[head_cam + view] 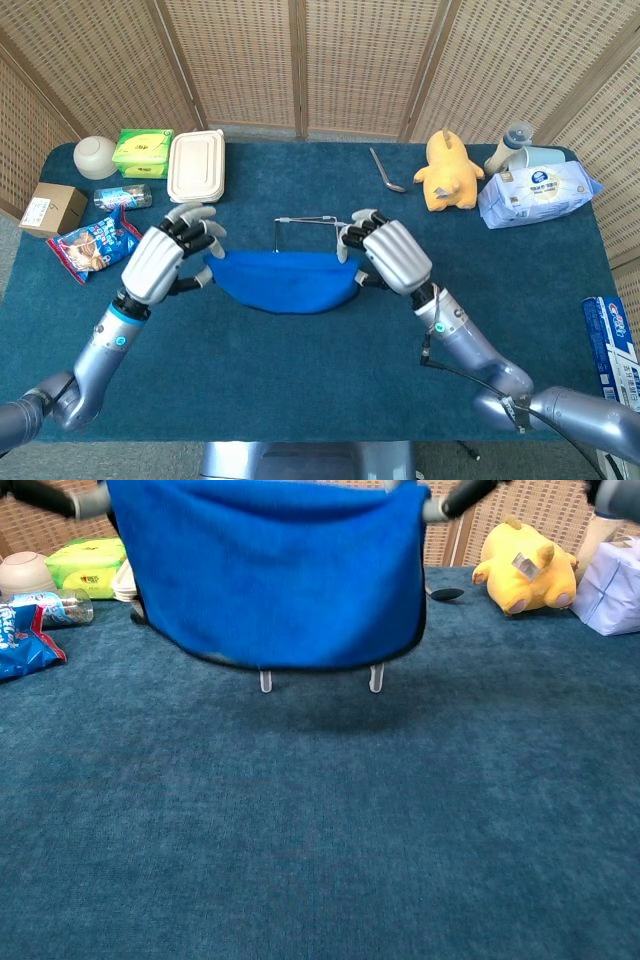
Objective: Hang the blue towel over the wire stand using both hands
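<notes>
Blue terry towel (285,279) hangs stretched between your left hand (160,260) and right hand (393,255), each pinching a top corner. The thin wire stand (310,220) sits just beyond your fingers; next, carry it forward and lower it over the top bar.

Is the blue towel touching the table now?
Apart. In the chest view the blue towel hangs with its lower edge clearly above the table.

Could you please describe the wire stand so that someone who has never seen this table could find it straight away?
Look at the middle of the dark teal table, just behind the blue towel stretched between the left hand and right hand. The wire stand is the thin bare metal frame there, on white-tipped feet.
</notes>
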Tool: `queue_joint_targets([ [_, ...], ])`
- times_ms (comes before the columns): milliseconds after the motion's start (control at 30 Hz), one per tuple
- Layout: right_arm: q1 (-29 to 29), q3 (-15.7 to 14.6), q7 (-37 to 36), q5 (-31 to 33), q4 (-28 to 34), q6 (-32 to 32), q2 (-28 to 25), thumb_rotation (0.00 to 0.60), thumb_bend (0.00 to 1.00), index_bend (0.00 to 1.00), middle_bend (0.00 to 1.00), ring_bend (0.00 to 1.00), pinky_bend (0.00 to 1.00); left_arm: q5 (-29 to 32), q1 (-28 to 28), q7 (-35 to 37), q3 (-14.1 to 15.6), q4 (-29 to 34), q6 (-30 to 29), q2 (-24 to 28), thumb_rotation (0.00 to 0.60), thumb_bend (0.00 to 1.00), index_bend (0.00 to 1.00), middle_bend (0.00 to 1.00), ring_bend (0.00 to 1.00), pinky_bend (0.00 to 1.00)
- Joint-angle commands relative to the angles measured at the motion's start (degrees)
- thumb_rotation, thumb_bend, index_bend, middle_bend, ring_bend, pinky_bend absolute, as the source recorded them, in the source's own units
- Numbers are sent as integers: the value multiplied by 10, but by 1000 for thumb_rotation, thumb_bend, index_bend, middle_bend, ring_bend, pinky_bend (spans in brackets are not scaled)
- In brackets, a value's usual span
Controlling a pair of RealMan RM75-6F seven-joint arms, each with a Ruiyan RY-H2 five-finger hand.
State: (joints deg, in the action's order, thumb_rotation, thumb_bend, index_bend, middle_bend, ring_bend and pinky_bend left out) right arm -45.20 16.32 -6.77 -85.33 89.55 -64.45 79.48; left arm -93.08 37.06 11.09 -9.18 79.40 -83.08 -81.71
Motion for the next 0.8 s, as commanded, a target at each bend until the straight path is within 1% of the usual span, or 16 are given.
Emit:
queue_joint_targets([
  [33, -19, 17, -3, 22, -1, 26, -14, 600, 406, 990, 516, 462, 288, 23, 13, 7, -22, 7, 20, 10, 600, 552, 796, 423, 251, 189],
  [200, -38, 37, -14, 52, -20, 54, -21, 600, 406, 989, 516, 462, 288, 55, 28, 24, -52, 8, 40, 7, 600, 551, 796, 423, 251, 189],
  [333, -49, 46, -20, 64, -32, 67, -24, 600, 406, 990, 516, 462, 288, 72, 37, 31, -71, 9, 48, 4, 600, 551, 795, 423, 251, 189],
  [433, -63, 58, -30, 77, -52, 79, -24, 600, 407, 989, 516, 462, 288, 94, 51, 35, -94, 7, 59, -3, 600, 550, 795, 423, 251, 188],
  [633, -85, 68, -43, 86, -88, 99, -22, 600, 406, 989, 516, 462, 288, 115, 73, 32, -116, -6, 79, -12, 600, 549, 795, 422, 250, 180],
  [800, -102, 74, -52, 97, -118, 119, -19, 600, 405, 989, 516, 462, 288, 128, 89, 28, -128, -22, 91, -24, 600, 548, 795, 422, 250, 175],
])
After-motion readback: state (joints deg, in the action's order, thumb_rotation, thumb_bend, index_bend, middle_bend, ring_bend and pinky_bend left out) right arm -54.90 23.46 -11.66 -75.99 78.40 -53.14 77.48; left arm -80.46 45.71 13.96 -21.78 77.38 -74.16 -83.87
